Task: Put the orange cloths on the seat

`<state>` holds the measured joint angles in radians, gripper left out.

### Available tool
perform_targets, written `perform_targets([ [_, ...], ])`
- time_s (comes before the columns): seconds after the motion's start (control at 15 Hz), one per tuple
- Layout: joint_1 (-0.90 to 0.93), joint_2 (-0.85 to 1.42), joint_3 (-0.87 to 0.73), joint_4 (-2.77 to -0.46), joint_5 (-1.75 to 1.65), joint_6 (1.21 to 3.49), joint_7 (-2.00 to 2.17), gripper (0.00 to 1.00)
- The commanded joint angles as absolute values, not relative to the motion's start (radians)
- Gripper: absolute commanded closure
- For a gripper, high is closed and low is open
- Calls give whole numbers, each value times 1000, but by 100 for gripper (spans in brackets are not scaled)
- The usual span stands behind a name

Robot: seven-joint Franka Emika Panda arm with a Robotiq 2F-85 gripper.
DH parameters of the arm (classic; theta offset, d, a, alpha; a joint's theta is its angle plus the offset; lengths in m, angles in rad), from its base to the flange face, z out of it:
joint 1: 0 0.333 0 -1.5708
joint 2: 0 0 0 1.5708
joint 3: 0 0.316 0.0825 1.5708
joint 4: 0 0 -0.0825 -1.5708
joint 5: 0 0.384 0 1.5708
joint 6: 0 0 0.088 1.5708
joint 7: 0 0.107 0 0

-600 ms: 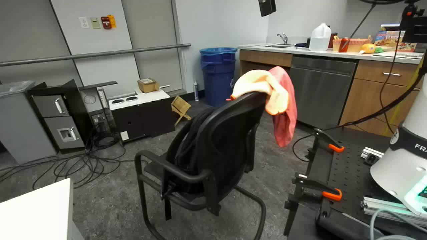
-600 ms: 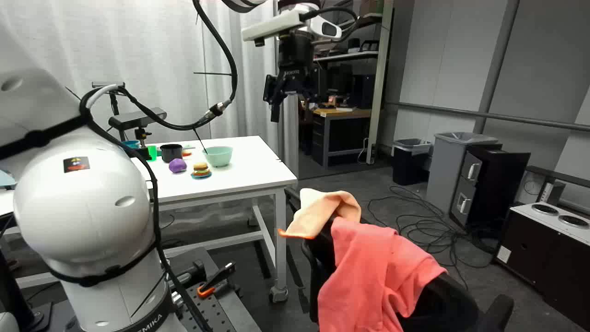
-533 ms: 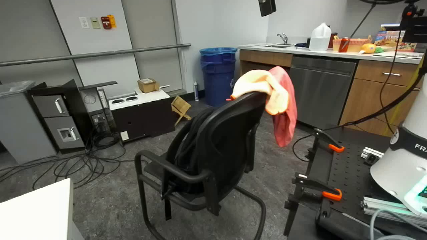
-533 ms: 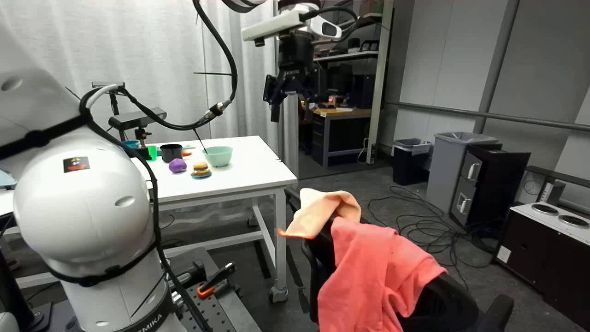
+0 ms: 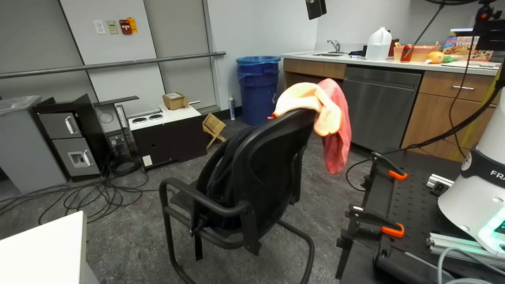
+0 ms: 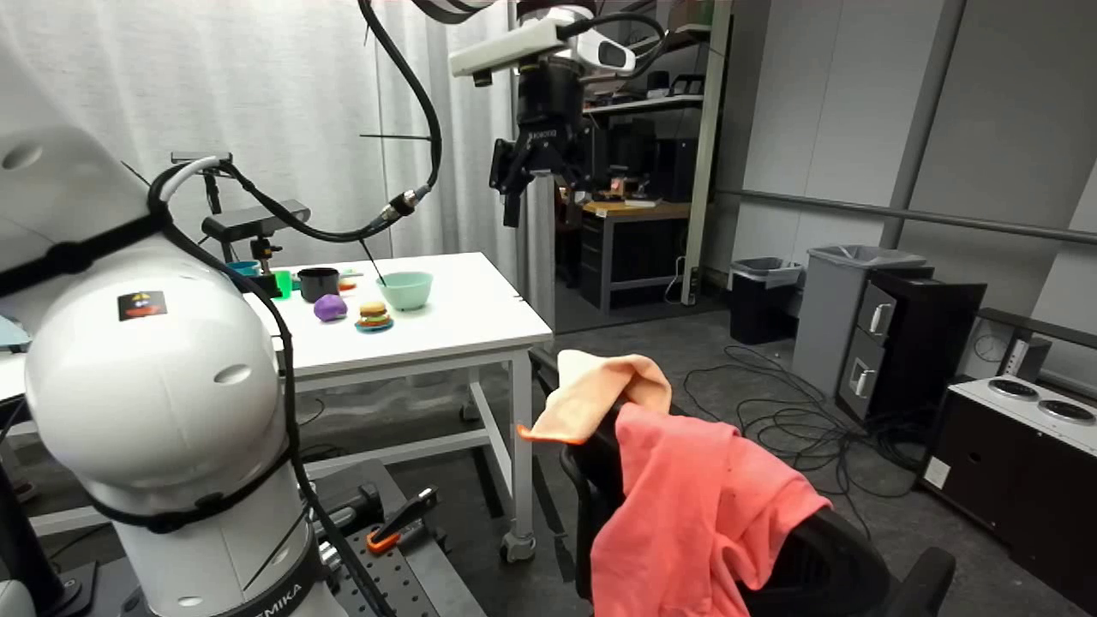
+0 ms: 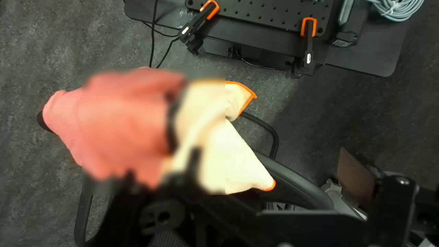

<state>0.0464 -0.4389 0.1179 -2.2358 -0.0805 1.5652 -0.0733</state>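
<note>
My gripper (image 6: 548, 194) hangs above the chair (image 5: 247, 201), its fingers spread apart. I see the pale yellow-orange cloth (image 6: 591, 396) and the salmon cloth (image 6: 694, 506) draped over the backrest (image 5: 269, 169), higher up than the seat (image 5: 182, 202)

The rounded arm (image 6: 154, 386) is white (with a dark sticker (image 6: 142, 305)); cable (image 6: 289, 377), straps (image 6: 68, 257) and gripper (image 6: 549, 199) are black.

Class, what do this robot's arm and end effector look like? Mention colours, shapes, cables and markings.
The arm is white and rounded, with black straps, a looping black cable, a small dark sticker and a black base band with white lettering. The end effector is black, angular and two-fingered, with pale lettering.
</note>
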Motion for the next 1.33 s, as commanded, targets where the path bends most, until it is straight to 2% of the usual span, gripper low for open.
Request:
perform_targets([
  [0.0, 65, -437, 102, -2233, -86, 1562, -67, 0],
  [1.27, 66, -446, 100, -2252, -79, 1664, -64, 0],
])
